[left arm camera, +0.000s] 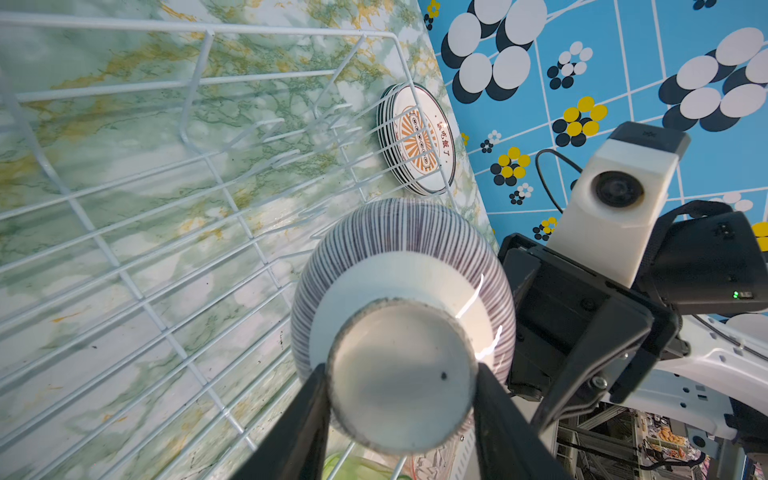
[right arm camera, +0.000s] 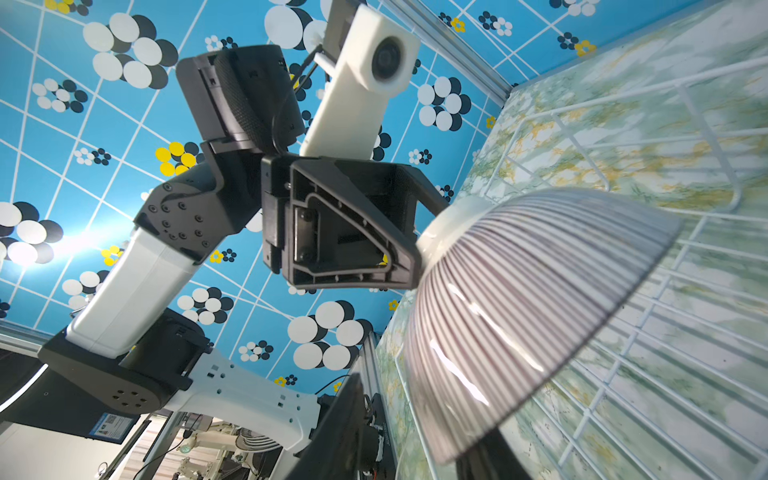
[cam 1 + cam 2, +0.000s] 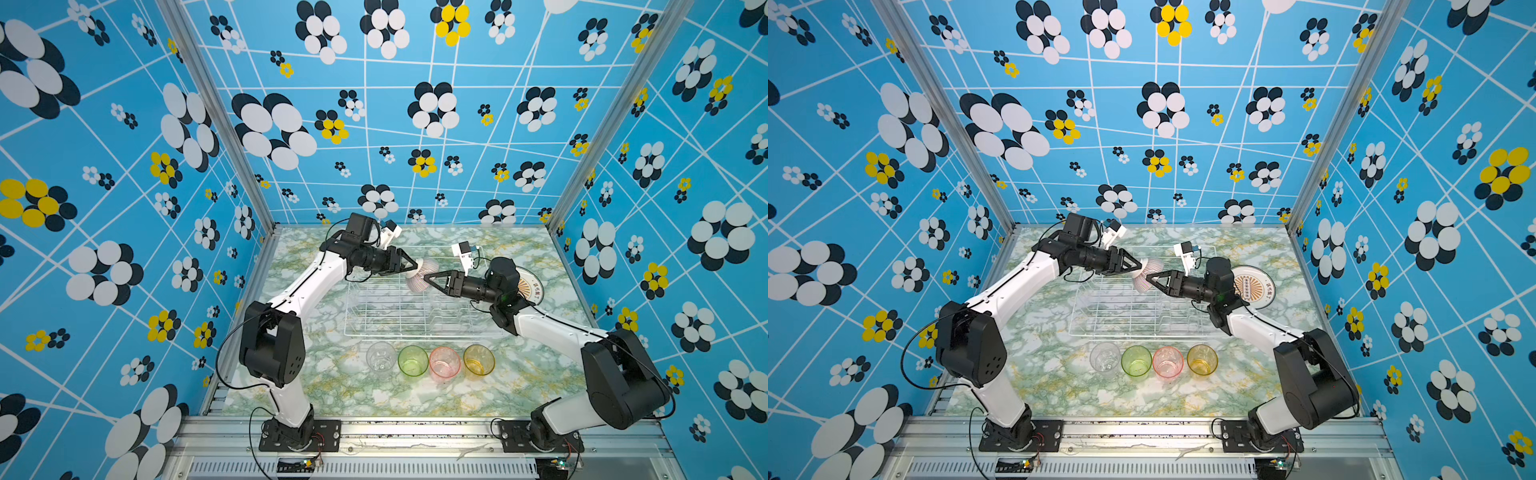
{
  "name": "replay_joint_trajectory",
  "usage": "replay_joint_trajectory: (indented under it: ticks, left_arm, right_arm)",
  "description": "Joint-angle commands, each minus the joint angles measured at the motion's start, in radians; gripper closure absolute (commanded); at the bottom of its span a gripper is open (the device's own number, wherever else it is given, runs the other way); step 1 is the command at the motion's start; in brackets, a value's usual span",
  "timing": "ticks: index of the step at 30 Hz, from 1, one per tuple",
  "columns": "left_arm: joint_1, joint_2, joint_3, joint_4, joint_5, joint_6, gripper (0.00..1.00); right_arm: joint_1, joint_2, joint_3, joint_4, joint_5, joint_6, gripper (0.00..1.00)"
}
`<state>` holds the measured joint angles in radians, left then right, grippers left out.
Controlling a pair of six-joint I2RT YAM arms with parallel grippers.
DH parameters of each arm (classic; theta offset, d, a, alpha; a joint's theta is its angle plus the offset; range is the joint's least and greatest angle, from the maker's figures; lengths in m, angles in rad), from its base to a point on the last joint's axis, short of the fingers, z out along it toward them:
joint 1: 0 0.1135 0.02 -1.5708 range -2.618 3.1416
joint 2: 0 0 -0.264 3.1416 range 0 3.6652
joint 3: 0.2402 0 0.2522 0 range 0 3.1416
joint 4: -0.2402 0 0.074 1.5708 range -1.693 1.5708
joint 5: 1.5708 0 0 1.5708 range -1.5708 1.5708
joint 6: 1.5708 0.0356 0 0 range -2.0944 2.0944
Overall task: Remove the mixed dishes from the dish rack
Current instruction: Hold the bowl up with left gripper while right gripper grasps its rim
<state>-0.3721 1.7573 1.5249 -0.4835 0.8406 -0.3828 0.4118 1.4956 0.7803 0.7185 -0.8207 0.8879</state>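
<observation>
Between the two end effectors, above the dish rack [image 3: 395, 333], the pink-striped bowl [image 3: 415, 284] hangs on its side, foot turned toward the left end effector [image 1: 401, 374] and mouth toward the right end effector [image 3: 429, 279]. The left one's jaws stand about half apart and clamp the bowl's round foot ring from both sides, as the left wrist view shows. The right one's jaws sit either side of the bowl's rim, one inside the mouth and one outside; whether they press on it cannot be told. Behind the right end effector's wrist, a stack of printed plates [image 3: 530, 284] lies flat on the tabletop [image 3: 332, 386], outside the rack. Below both end effectors and nearer the arm bases, just beyond the rack's near edge, stands a row of upright tumblers: clear [image 3: 380, 356], green [image 3: 413, 360], pink [image 3: 444, 362], amber [image 3: 478, 360].
</observation>
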Motion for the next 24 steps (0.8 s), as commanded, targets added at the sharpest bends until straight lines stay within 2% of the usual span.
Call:
replay_joint_trajectory:
  ticks: [1, 12, 17, 24]
  left_arm:
    - [0.008, -0.056, -0.015, 0.067, 0.049, -0.020, 0.59]
    - [-0.005, -0.074, -0.039, 0.126, 0.072, -0.055, 0.60]
    - [-0.006, -0.082, -0.042, 0.125, 0.075, -0.056, 0.60]
    - [-0.005, -0.088, -0.042, 0.117, 0.075, -0.051, 0.59]
  right_arm:
    - [0.001, 0.016, -0.004, 0.117, 0.009, 0.053, 0.65]
    - [0.001, 0.097, 0.001, 0.314, 0.030, 0.184, 0.72]
    - [0.001, 0.139, 0.022, 0.389, 0.027, 0.243, 0.83]
    - [0.001, 0.136, 0.030, 0.359, 0.029, 0.231, 0.97]
